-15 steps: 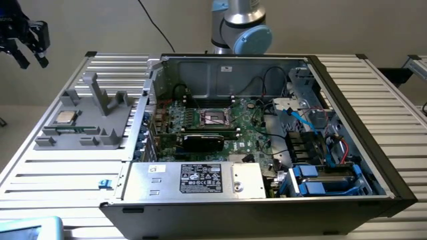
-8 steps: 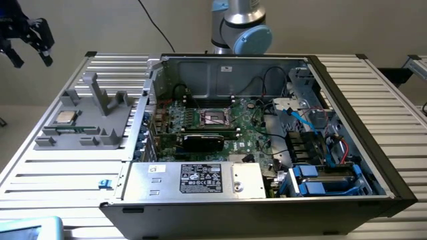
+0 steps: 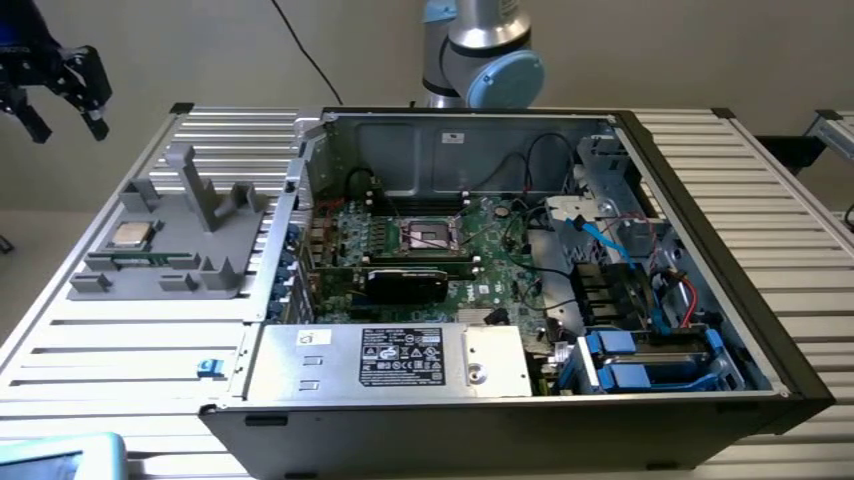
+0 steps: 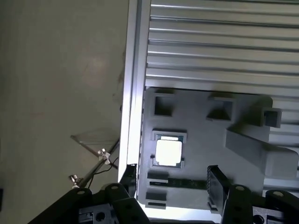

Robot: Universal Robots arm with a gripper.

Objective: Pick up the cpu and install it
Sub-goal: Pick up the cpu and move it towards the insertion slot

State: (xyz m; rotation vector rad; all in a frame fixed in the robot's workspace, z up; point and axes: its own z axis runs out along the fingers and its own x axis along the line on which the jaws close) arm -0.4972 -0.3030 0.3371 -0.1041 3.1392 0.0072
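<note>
Item: cpu, lying untouched in grey holder on tabletop. Gripper hovering above w/ jaws apart. Step: pick-up approach. Req'd, prob.: lowering squarely, straddling chip edges.

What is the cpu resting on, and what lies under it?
The cpu sits face up, recessed in the grey holder block, which lies on the slatted metal table. Whatever lies directly beneath the chip is covered by it.

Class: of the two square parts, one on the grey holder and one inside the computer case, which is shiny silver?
The cpu on the grey holder. The other, the socket, is larger and dark, with a metal frame.
</note>
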